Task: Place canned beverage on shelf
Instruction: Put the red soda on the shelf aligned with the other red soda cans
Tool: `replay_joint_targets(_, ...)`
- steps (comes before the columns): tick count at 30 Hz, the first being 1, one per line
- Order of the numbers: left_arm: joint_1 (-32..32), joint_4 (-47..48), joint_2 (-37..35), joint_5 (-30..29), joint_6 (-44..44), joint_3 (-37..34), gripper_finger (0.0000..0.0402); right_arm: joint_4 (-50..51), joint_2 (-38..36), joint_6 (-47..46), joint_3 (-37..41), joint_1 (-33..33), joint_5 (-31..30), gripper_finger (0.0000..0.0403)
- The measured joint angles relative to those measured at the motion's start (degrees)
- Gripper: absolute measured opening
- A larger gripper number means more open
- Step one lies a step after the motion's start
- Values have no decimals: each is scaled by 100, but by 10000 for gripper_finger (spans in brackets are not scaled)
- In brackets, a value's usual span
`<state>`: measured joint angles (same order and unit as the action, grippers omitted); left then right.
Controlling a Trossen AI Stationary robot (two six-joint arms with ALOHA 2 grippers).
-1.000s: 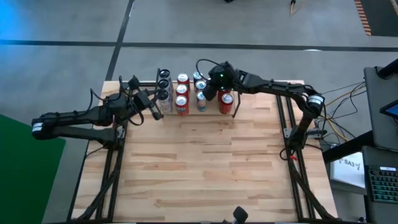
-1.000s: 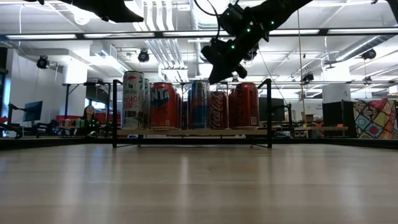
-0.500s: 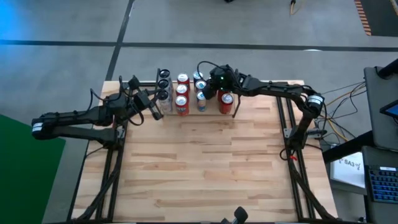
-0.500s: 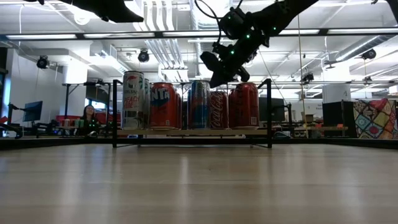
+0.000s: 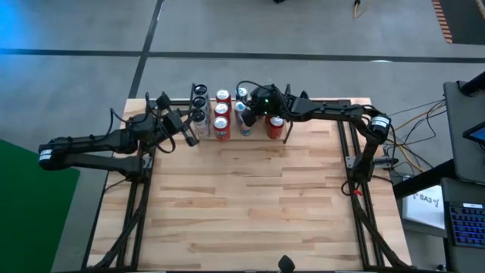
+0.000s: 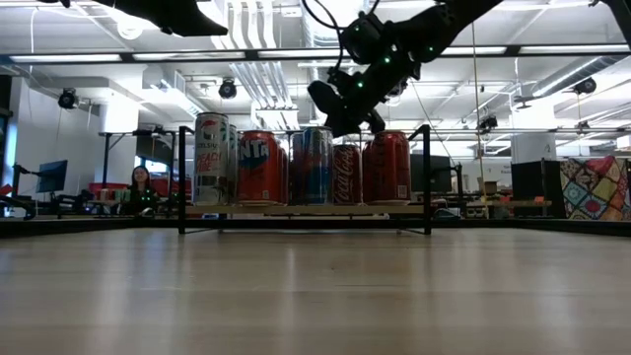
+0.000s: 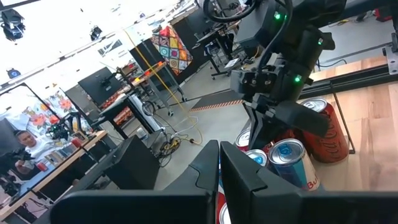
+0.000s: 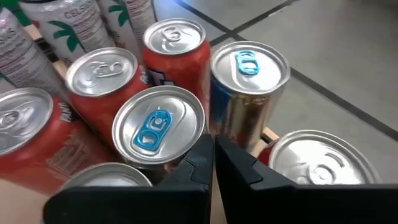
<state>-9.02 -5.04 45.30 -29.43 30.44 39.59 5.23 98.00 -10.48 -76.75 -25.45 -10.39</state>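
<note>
1. Shelf (image 6: 304,210): thin black rods with upright loop ends, a light wooden floor, standing at the table's (image 6: 315,296) far edge.
2. Cans, upright in a row: tall white can (image 6: 210,158), red can (image 6: 259,167), blue can (image 6: 312,166), cola can (image 6: 346,174), red can (image 6: 388,167).
3. Right gripper (image 6: 340,106): hangs just above the blue can, fingers closed.
4. Left arm (image 6: 168,14): high, near the upper edge.
5. Person (image 6: 139,186): seated far behind.

Red cans (image 6: 260,168), blue-silver cans (image 6: 312,166), black-rod shelf (image 6: 181,177), pale wooden table (image 5: 250,197).
</note>
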Motion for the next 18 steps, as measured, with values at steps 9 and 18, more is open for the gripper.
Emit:
replay_joint_targets(9,0,-2,9,0,-9,0,0,148,-87,90,-50,9,-13,9)
replay_joint_targets(18,0,-2,9,1,-109,0,0,1117,-486,-291,-155,127,59,9)
